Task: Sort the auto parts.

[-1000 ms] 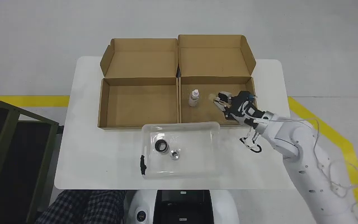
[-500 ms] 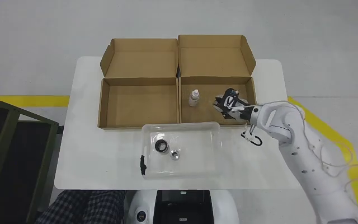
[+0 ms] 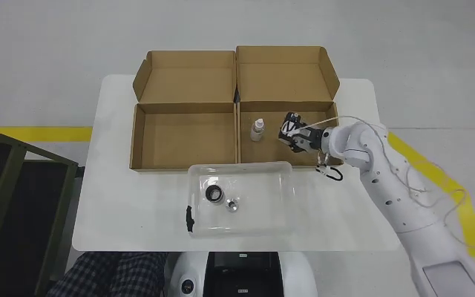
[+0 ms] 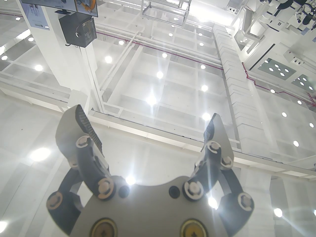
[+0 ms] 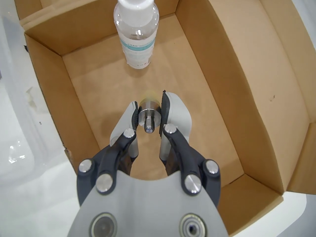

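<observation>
The right brown cardboard box [image 3: 271,152] [image 5: 246,62] stands open on the white table [image 3: 119,193], its lid flap folded back on the far side. Its low walls stand clear of the right gripper [image 3: 289,128] [image 5: 148,107], which is above it. The small clear plastic bottle with a white cap [image 3: 257,130] [image 5: 137,30] stands upright near the box's left wall. It is apart from the fingertips, and bare cardboard floor lies between them. The right wall is farther off than the bottle. The right arm comes in from the near right over the box's near-right corner, wrist bent so the gripper points left toward the bottle. Its fingers are nearly closed, pinching a small steel cylinder with a threaded stud [image 5: 148,118] over the box floor. The left brown cardboard box [image 3: 183,141] touches the right one. Near both lies a clear plastic tray [image 3: 256,215] holding a dark ring-shaped part [image 3: 214,194] and a small metal piece [image 3: 232,206]. The left gripper [image 4: 145,114] points up at the ceiling, fingers spread wide and holding nothing.
</observation>
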{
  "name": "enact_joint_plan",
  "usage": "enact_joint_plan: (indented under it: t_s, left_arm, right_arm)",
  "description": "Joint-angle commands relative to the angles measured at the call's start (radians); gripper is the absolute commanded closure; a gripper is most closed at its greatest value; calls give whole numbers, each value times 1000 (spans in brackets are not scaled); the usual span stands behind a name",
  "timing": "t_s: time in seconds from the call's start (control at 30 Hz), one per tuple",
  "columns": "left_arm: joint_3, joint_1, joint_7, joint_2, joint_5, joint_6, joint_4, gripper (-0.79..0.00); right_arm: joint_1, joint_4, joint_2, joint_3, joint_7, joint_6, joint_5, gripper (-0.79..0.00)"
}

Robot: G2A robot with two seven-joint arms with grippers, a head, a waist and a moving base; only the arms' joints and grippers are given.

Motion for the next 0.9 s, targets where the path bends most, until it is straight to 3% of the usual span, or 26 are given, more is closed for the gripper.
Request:
enact_joint_plan:
  t_s: [0.0, 0.57, 0.67, 0.87]
  left_arm:
    - [0, 0, 0, 0, 0, 0, 0, -785]
    - [0, 0, 0, 0, 0, 0, 0, -785]
    - [0, 0, 0, 0, 0, 0, 0, -785]
    - [0, 0, 0, 0, 0, 0, 0, -785]
  right_arm:
    - [18, 25, -6, -17, -1, 1, 1, 0]
    - [132, 132, -52, -135, 34, -18, 1, -3]
    - [150, 146, -60, -153, 37, -20, -1, -163]
    - [183, 173, -75, -180, 36, -19, -1, -259]
